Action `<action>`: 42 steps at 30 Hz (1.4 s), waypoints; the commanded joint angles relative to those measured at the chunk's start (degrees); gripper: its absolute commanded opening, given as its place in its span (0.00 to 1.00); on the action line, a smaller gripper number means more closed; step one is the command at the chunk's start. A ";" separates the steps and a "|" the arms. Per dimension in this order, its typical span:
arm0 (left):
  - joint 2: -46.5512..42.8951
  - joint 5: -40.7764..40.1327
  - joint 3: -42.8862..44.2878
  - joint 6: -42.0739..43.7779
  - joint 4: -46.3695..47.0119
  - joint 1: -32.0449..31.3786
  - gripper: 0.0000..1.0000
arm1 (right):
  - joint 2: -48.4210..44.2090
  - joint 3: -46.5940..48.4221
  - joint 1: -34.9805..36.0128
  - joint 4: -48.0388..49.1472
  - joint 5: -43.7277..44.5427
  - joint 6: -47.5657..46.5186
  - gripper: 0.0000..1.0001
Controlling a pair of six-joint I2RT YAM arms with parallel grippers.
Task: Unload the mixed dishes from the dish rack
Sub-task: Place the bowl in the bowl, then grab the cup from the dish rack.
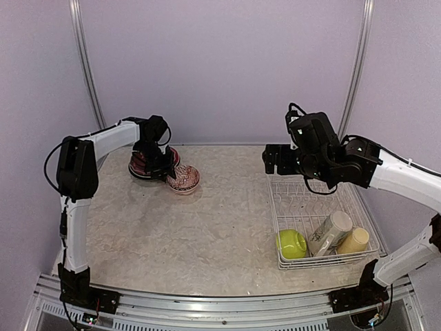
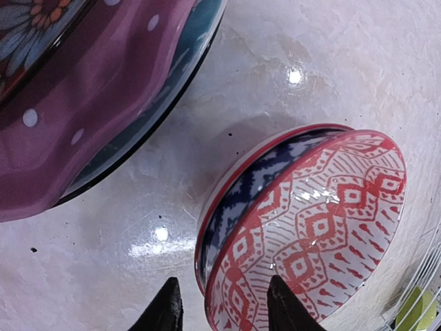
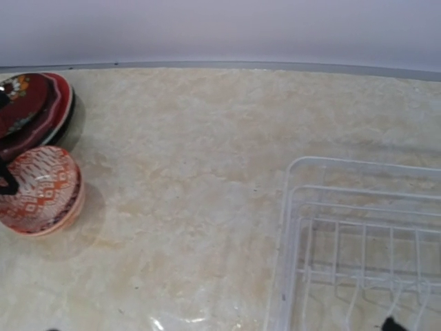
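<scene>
**Dish rack (image 1: 303, 203) holds three, right tool (image 1: 270, 160) nearer**

It sits lower right on the tabletop (image 1: 207, 234). I see that tool wide apart over its upper end. The lime-green bowl (image 1: 292, 243), cream mug (image 1: 331, 232) and yellow mug (image 1: 353, 241) lie toward frame bottom. Left tool (image 2: 224, 307), apart, straddles the red-patterned bowl (image 2: 324, 221) upper left.

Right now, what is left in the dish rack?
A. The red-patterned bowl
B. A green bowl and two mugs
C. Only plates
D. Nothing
B: the lime-green bowl, the cream mug and the yellow mug lie at the near end of the dish rack, while the red-patterned bowl sits out on the table.
</scene>
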 commanded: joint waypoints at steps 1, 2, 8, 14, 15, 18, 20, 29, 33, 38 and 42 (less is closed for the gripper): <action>-5.53 -0.86 0.84 0.44 -1.64 -0.16 0.47 | -0.61 0.53 0.04 -5.27 3.29 -0.02 1.00; -7.14 -0.80 1.15 0.39 -2.02 -0.36 0.51 | -0.41 0.81 -0.03 -7.49 3.89 0.56 1.00; -18.24 1.66 4.32 1.31 -1.84 -3.56 0.73 | -0.04 2.06 -0.69 -22.56 5.36 6.69 1.00; -27.71 6.24 -3.13 2.72 6.51 -5.28 0.79 | -2.73 0.26 -0.97 -32.17 -1.02 12.15 1.00; -28.61 6.19 -5.00 3.27 7.94 -5.28 0.79 | -2.98 -0.07 -1.02 -32.29 -3.02 12.20 1.00; -30.91 4.64 -8.29 4.56 9.52 -5.22 0.79 | -3.27 -1.43 -1.02 -30.96 -9.26 13.12 0.99; -31.48 3.96 -9.53 5.25 9.28 -5.12 0.79 | -3.17 -3.14 -1.02 -28.89 -13.63 12.69 0.97; -33.99 5.45 -12.88 5.18 10.40 -4.99 0.79 | 2.12 -5.66 -1.02 -32.13 -18.99 15.67 0.63; -33.86 7.62 -13.00 4.50 10.32 -5.02 0.79 | 2.08 -8.95 -1.02 -31.78 -21.36 17.41 0.61; -33.69 8.97 -13.00 4.09 10.10 -5.21 0.79 | 1.56 -8.83 -1.03 -35.49 -18.65 20.20 0.67; -34.08 9.66 -13.06 3.94 10.32 -5.26 0.79 | -0.36 -9.23 -1.02 -34.02 -18.79 20.45 0.67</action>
